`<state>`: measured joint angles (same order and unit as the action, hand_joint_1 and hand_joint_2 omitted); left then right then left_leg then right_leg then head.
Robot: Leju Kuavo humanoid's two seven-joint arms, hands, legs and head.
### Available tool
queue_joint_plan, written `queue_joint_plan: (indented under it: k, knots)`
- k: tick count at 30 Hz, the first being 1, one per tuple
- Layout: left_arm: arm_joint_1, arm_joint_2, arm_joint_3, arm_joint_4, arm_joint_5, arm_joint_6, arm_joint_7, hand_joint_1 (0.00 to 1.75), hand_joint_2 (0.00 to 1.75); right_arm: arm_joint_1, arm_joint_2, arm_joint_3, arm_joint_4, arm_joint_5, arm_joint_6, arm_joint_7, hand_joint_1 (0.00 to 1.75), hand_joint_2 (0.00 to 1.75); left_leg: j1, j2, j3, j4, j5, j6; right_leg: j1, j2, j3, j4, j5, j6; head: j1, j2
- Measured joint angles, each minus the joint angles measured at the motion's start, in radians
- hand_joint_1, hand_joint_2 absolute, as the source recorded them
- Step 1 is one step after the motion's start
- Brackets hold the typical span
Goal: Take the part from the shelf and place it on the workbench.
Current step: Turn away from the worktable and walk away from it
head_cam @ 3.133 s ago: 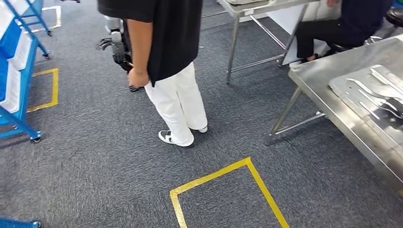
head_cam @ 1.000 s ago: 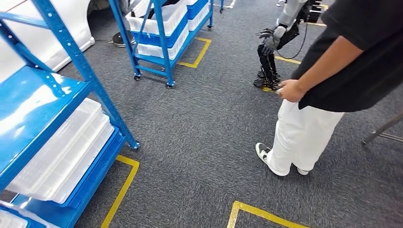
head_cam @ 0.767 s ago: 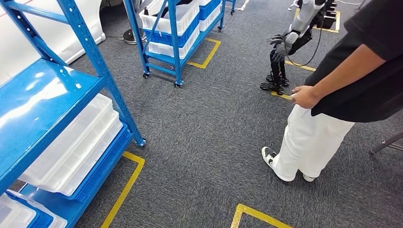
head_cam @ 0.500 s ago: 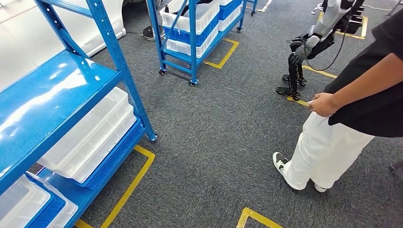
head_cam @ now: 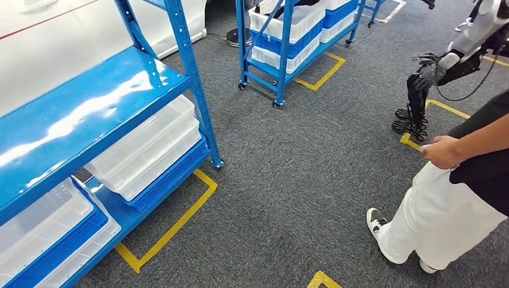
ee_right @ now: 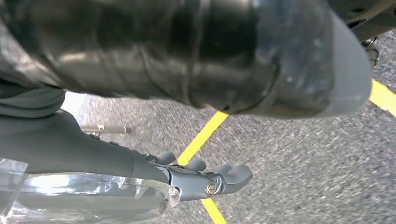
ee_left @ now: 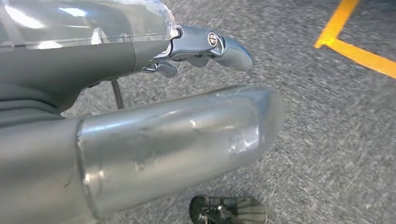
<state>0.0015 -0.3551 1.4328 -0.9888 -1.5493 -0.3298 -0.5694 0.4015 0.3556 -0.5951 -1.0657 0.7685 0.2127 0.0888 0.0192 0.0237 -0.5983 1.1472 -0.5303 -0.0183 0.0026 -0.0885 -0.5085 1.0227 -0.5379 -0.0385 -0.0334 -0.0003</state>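
Beside the blue shelf (head_cam: 186, 54), both hands, left hand (ee_left: 205, 44) and right hand (ee_right: 205, 179), hang empty, fingers loosely extended.

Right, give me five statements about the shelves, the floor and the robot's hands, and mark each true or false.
1. The blue metal shelf rack nearest the robot holds translucent white plastic bins on its lower level. True.
2. The robot's left hand grips a metal part. False: it holds nothing, and grey carpet shows beyond its fingers.
3. Yellow tape lines mark the grey carpet floor beside the near rack. True.
4. The person in white trousers stands to the left of the near rack. False: the person stands on the right of the head view, apart from the rack.
5. The robot's right hand rests on a steel workbench. False: it hangs above carpet and yellow tape, holding nothing.
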Motion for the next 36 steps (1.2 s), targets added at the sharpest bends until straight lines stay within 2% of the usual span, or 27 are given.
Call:
queue_joint_plan:
  k: [1,2,3,5,7,9,10,11,12,13,14,16,18,20,21,22,24,26,27,28,29,30,32,33,34,35,36]
  knots:
    - [-0.002,0.000,0.000,0.000,0.000,0.000,0.000,0.00,0.00,0.000,0.000,0.000,0.000,0.000,0.000,0.000,0.00,0.00,-0.006,0.019,0.037,-0.064,0.018,0.006,0.002,-0.010,0.001,0.001,-0.002,0.003,0.000,0.000]
    - [-0.003,0.000,0.000,0.000,0.001,0.001,0.000,0.00,0.00,-0.001,0.000,0.000,0.001,0.000,0.000,0.000,0.00,0.00,-0.011,0.034,0.058,-0.106,0.026,0.012,0.004,-0.020,0.003,0.002,-0.004,0.006,0.000,0.000]
    - [-0.003,0.000,0.000,0.000,0.001,0.002,0.000,0.00,0.00,-0.003,0.000,0.001,0.001,0.001,0.000,0.001,0.00,0.00,-0.015,0.042,0.066,-0.126,0.027,0.017,0.005,-0.029,0.004,0.002,-0.005,0.011,0.001,0.000]
    - [0.001,0.000,0.000,0.000,0.002,0.004,0.001,0.00,0.00,-0.008,0.000,0.002,0.001,0.002,-0.001,0.001,0.00,0.00,-0.015,0.024,0.066,-0.135,0.033,0.025,0.005,-0.040,0.008,0.002,-0.006,0.020,0.001,0.000]
    - [0.004,-0.002,0.000,0.000,0.003,0.006,0.002,0.00,0.00,-0.011,0.000,0.004,0.002,0.004,-0.002,0.002,0.00,0.00,-0.008,0.006,0.070,-0.148,0.044,0.035,0.002,-0.002,0.002,0.027,-0.029,0.031,0.001,0.000]
    - [0.000,-0.003,0.000,0.001,0.004,0.007,0.002,0.00,0.00,-0.010,-0.001,0.005,0.004,0.006,-0.002,0.003,0.00,0.00,-0.005,-0.013,0.067,-0.153,0.052,0.043,-0.004,0.058,-0.042,0.126,-0.091,0.038,0.001,0.000]
    - [-0.002,-0.003,0.000,0.001,0.004,0.007,0.002,0.00,0.00,-0.009,-0.001,0.005,0.005,0.007,-0.002,0.003,0.00,0.00,-0.005,-0.024,0.064,-0.153,0.054,0.044,-0.007,0.073,-0.073,0.190,-0.121,0.040,0.001,0.000]
    - [-0.003,-0.003,0.000,0.002,0.004,0.008,0.002,0.00,0.00,-0.009,-0.001,0.005,0.006,0.008,-0.002,0.003,0.00,0.00,-0.005,-0.037,0.062,-0.152,0.055,0.044,-0.010,0.081,-0.100,0.245,-0.138,0.042,0.001,0.000]
    - [-0.003,-0.004,0.000,0.003,0.004,0.008,0.002,0.00,0.00,-0.009,-0.001,0.005,0.008,0.010,-0.003,0.003,0.00,0.00,-0.005,-0.050,0.061,-0.150,0.056,0.044,-0.012,0.084,-0.111,0.265,-0.133,0.044,0.001,0.000]
    - [-0.002,-0.004,0.000,0.004,0.004,0.008,0.002,0.00,0.00,-0.009,-0.001,0.005,0.009,0.011,-0.004,0.003,0.00,0.00,-0.004,-0.063,0.061,-0.148,0.056,0.042,-0.015,0.086,-0.105,0.247,-0.108,0.045,0.001,0.000]
    - [-0.002,-0.005,0.000,0.005,0.004,0.008,0.002,0.00,0.00,-0.009,-0.001,0.005,0.010,0.013,-0.005,0.003,0.00,0.00,-0.002,-0.078,0.061,-0.146,0.055,0.039,-0.018,0.094,-0.083,0.195,-0.067,0.047,0.001,0.000]
    - [-0.004,-0.006,0.000,0.007,0.004,0.009,0.002,0.00,0.00,-0.009,-0.001,0.005,0.013,0.015,-0.007,0.002,0.00,0.00,-0.001,-0.103,0.055,-0.135,0.052,0.029,-0.025,0.138,-0.033,0.073,-0.008,0.047,0.001,0.000]
    - [-0.007,-0.006,0.000,0.007,0.004,0.010,0.002,0.00,0.00,-0.010,-0.001,0.004,0.016,0.016,-0.007,0.001,0.00,0.00,-0.001,-0.125,0.045,-0.128,0.052,0.013,-0.024,0.168,-0.016,0.023,0.002,0.044,0.001,0.000]
    - [-0.004,-0.006,0.000,0.007,0.005,0.011,0.002,0.00,0.00,-0.012,-0.001,0.004,0.018,0.018,-0.007,0.001,0.00,0.00,0.002,-0.146,0.038,-0.129,0.057,-0.001,-0.022,0.151,-0.016,0.019,0.005,0.032,0.000,0.000]
    - [-0.002,-0.006,0.000,0.008,0.005,0.012,0.002,0.00,0.00,-0.013,-0.001,0.003,0.019,0.019,-0.007,0.000,0.00,0.00,0.003,-0.139,0.033,-0.124,0.053,-0.006,-0.022,0.138,-0.015,0.015,0.008,0.024,0.000,0.000]
    - [-0.001,-0.006,0.000,0.008,0.005,0.012,0.002,0.00,0.00,-0.013,-0.001,0.003,0.019,0.019,-0.007,0.000,0.00,0.00,0.002,-0.121,0.023,-0.103,0.039,-0.009,-0.023,0.124,-0.014,0.011,0.010,0.015,0.000,0.000]
    - [-0.004,-0.005,0.000,0.009,0.004,0.012,0.002,0.00,0.00,-0.012,0.000,0.002,0.020,0.019,-0.006,0.000,0.00,0.00,0.000,-0.064,-0.024,-0.001,-0.022,-0.012,-0.019,0.094,-0.015,0.007,0.013,0.005,-0.001,0.000]
    - [-0.006,-0.005,0.000,0.010,0.004,0.012,0.002,0.00,0.00,-0.011,0.000,0.000,0.022,0.020,-0.004,-0.001,0.00,0.00,0.000,-0.038,-0.079,0.124,-0.078,-0.014,-0.012,0.061,-0.018,0.007,0.012,0.000,-0.001,0.000]
    - [-0.005,-0.005,0.000,0.011,0.004,0.012,0.002,0.00,0.00,-0.012,0.000,0.000,0.022,0.020,-0.003,-0.001,0.00,0.00,0.000,-0.033,-0.088,0.151,-0.082,-0.014,-0.009,0.046,-0.018,0.007,0.011,-0.001,-0.001,0.000]
    - [-0.003,-0.005,0.000,0.011,0.004,0.012,0.002,0.00,0.00,-0.012,0.000,-0.001,0.022,0.020,-0.002,-0.001,0.00,0.00,0.000,-0.030,-0.077,0.139,-0.068,-0.012,-0.007,0.033,-0.017,0.007,0.011,-0.001,-0.001,0.000]
    - [-0.002,-0.005,0.000,0.011,0.004,0.012,0.002,0.00,0.00,-0.013,0.000,-0.001,0.022,0.020,-0.001,-0.001,0.00,0.00,-0.001,-0.024,-0.047,0.090,-0.039,-0.009,-0.006,0.019,-0.016,0.007,0.010,-0.001,-0.001,0.000]
    - [-0.001,-0.005,0.000,0.011,0.004,0.012,0.002,0.00,0.00,-0.013,0.000,-0.001,0.023,0.020,0.000,-0.001,0.00,0.00,-0.004,-0.008,-0.006,0.017,-0.006,-0.004,-0.005,0.007,-0.014,0.008,0.008,-0.001,-0.001,0.000]
    - [-0.003,-0.005,0.000,0.011,0.003,0.013,0.003,0.00,0.00,-0.015,0.000,-0.001,0.023,0.020,0.001,-0.001,0.00,0.00,-0.013,0.029,0.055,-0.099,0.030,0.009,-0.001,-0.014,-0.010,0.009,0.005,0.005,-0.001,0.000]
    - [-0.003,-0.005,0.000,0.011,0.003,0.013,0.003,0.00,0.00,-0.016,0.000,-0.001,0.023,0.021,0.002,-0.001,0.00,0.00,-0.017,0.039,0.065,-0.123,0.034,0.014,-0.001,-0.022,-0.008,0.009,0.004,0.010,-0.001,0.000]
    - [-0.002,-0.005,0.000,0.011,0.002,0.013,0.003,0.00,0.00,-0.018,0.000,-0.001,0.023,0.022,0.003,-0.001,0.00,0.00,-0.020,0.036,0.064,-0.128,0.033,0.018,0.000,-0.029,-0.006,0.008,0.003,0.015,-0.001,0.000]
    - [0.001,-0.005,0.000,0.011,0.002,0.014,0.004,0.00,0.00,-0.020,0.000,-0.001,0.023,0.024,0.004,-0.002,0.00,0.00,-0.020,0.026,0.063,-0.133,0.037,0.023,-0.001,-0.035,-0.003,0.006,0.004,0.020,-0.001,0.000]
    - [0.003,-0.006,0.000,0.011,0.002,0.015,0.004,0.00,0.00,-0.022,0.000,-0.001,0.023,0.026,0.004,-0.002,0.00,0.00,-0.018,0.017,0.066,-0.140,0.042,0.028,-0.002,-0.026,-0.001,0.009,0.000,0.026,-0.001,0.000]
